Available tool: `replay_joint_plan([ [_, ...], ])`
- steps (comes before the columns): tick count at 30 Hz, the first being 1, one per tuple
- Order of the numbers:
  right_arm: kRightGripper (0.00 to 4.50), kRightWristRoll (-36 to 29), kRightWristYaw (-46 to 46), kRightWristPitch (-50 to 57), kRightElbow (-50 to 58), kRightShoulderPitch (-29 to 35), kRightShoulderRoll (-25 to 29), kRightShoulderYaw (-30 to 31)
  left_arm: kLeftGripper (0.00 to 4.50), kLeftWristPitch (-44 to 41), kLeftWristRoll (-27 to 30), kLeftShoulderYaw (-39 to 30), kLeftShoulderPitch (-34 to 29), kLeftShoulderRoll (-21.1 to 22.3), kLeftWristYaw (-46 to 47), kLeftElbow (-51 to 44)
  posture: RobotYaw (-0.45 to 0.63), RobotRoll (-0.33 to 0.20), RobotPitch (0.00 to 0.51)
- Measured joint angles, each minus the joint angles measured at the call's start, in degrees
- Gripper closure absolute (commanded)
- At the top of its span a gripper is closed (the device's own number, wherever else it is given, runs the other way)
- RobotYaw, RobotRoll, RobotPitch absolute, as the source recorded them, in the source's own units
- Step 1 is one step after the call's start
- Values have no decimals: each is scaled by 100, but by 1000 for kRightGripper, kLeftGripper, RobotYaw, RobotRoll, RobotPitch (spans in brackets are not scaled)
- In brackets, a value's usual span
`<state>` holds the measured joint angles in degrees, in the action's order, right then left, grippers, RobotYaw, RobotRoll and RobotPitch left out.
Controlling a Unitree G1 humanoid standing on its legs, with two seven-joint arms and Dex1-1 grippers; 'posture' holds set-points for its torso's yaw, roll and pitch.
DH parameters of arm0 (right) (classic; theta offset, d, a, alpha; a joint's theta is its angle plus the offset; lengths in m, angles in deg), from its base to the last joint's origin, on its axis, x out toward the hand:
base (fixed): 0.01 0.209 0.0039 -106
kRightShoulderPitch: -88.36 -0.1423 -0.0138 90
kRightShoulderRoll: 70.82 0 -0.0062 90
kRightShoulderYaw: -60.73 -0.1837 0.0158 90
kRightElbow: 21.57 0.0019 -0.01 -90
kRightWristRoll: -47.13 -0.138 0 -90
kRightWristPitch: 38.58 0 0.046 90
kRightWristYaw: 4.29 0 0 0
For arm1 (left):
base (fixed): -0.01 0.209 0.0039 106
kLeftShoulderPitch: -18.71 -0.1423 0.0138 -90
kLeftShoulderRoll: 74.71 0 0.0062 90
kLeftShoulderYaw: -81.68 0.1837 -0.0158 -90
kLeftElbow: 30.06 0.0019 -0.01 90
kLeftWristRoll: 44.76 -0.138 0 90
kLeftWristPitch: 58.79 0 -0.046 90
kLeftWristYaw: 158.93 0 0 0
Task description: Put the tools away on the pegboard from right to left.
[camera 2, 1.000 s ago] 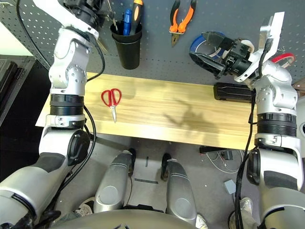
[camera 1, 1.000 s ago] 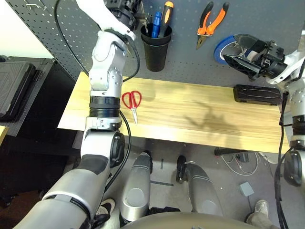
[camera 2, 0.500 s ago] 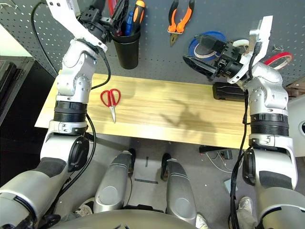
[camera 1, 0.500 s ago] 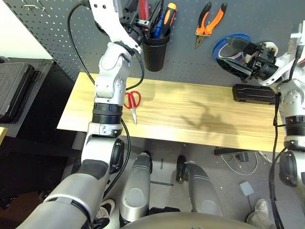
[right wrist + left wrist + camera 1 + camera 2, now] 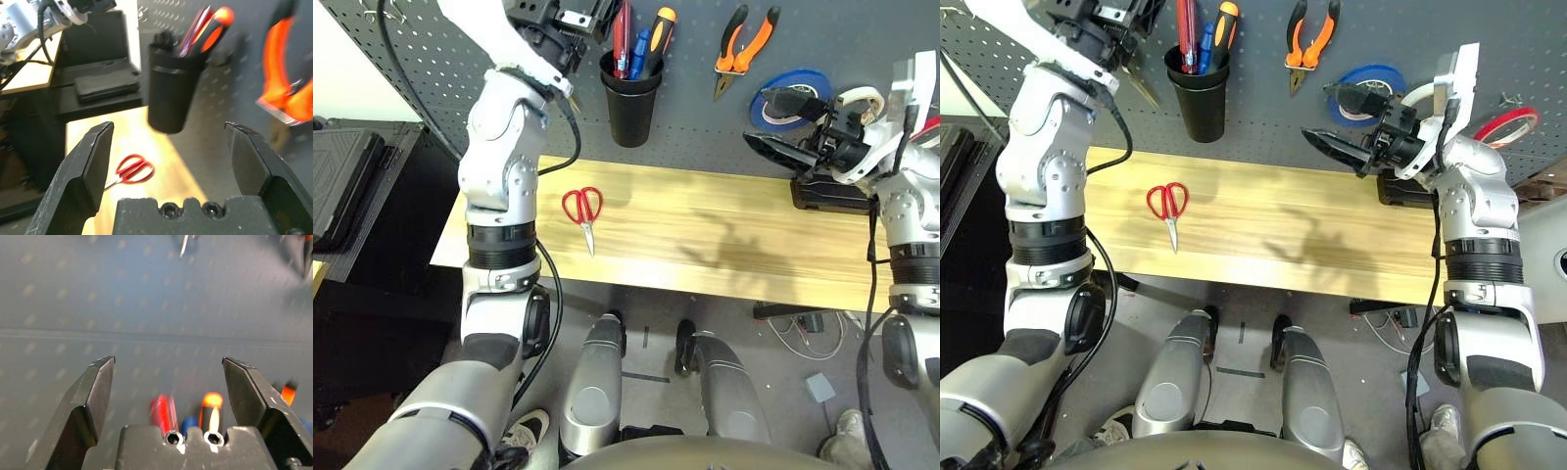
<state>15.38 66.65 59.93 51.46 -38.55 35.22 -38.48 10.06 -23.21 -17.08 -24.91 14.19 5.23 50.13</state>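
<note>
Now red-handled screwdriver (image 5: 623, 37) in cup (image 5: 630, 103)

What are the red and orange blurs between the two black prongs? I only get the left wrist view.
Observer: They are tool handles, among them a red-handled screwdriver, standing in a black cup that hangs on the pegboard. The left end effector is open above it.
Operator: Does anything lie on the table?
Observer: Yes, red-handled scissors lie flat on the wooden table, with neither end effector touching them.
Operator: And the other arm?
Observer: The right end effector is open and empty, over the table's right end.
</note>
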Motion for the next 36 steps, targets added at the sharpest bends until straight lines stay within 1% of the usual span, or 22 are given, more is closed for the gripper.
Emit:
replay_joint_plan([
  [2,0,0,15,75,129,145,-9,77,12,-307,108,-32,-315,28,65,-363,270,0,258],
  [6,0,11,91,130,354,466,-55,255,12,-892,315,43,-1160,7,201,-1245,288,0,264],
  [8,0,65,118,116,358,589,-91,365,12,-1103,342,138,-1558,-55,270,-1485,296,0,266],
  [13,0,435,194,-275,312,831,-152,629,12,-1281,214,484,-2395,-67,401,-1698,298,0,268],
  [18,0,852,172,-733,85,926,-430,939,12,-1282,-223,700,-2686,-160,755,-1608,303,0,284],
  [22,0,1137,58,-1053,-135,957,-590,1125,12,-1287,-598,820,-2997,-249,990,-1132,304,0,292],
  [25,0,1307,-79,-1206,-276,979,-627,1181,12,-1287,-805,819,-3075,-269,1121,-899,305,0,299],
  [29,0,1804,-509,-1326,-553,980,-749,1403,12,-1193,-1042,803,-3086,-403,1297,-203,300,0,307],
  [32,0,2056,-747,-1408,-677,981,-859,1527,12,-1033,-1172,752,-3079,-477,1368,307,299,0,314],
  [36,0,2316,-1034,-1515,-914,967,-1061,1661,12,-729,-1292,636,-2840,-549,1434,1002,293,0,333],
])
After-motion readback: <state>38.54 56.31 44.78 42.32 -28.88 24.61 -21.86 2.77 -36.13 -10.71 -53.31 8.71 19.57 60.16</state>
